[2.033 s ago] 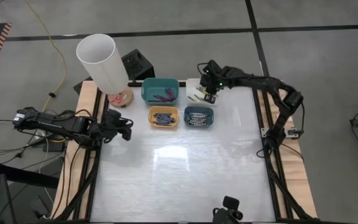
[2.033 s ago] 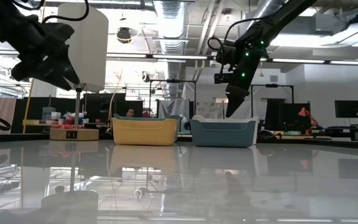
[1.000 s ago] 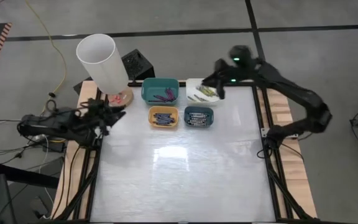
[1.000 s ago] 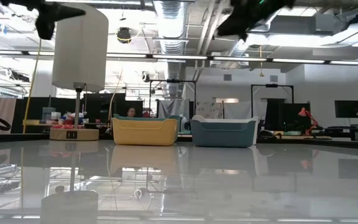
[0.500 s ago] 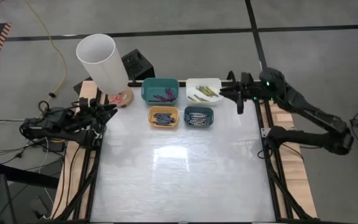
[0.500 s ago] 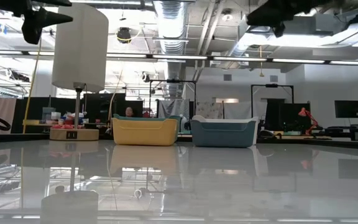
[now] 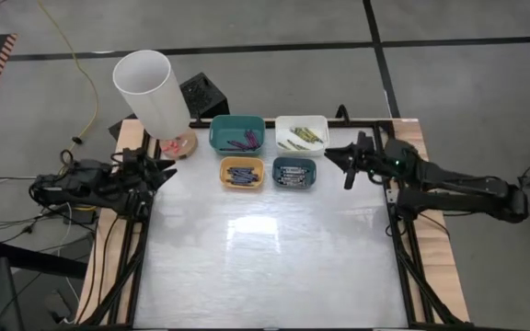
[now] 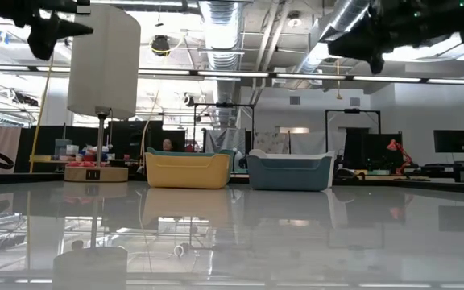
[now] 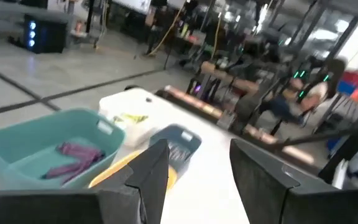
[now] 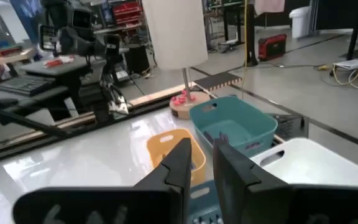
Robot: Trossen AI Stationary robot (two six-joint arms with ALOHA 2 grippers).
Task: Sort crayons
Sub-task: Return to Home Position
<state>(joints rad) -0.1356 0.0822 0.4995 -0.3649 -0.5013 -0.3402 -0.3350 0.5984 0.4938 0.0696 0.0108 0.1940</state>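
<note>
Crayons (image 7: 241,174) binned, right gripper (image 7: 343,168) pulled back

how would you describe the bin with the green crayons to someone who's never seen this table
On the table, look at the far edge, along from the tall white lamp, where two larger bins stand side by side. Take the one on the right arm's side, next to the teal bin. This white bin is the only white one, holding yellow-green crayons.

lamp (image 7: 152,92), four bins (image 7: 215,138) line far edge; nearer tabletop (image 7: 265,257) open
</note>
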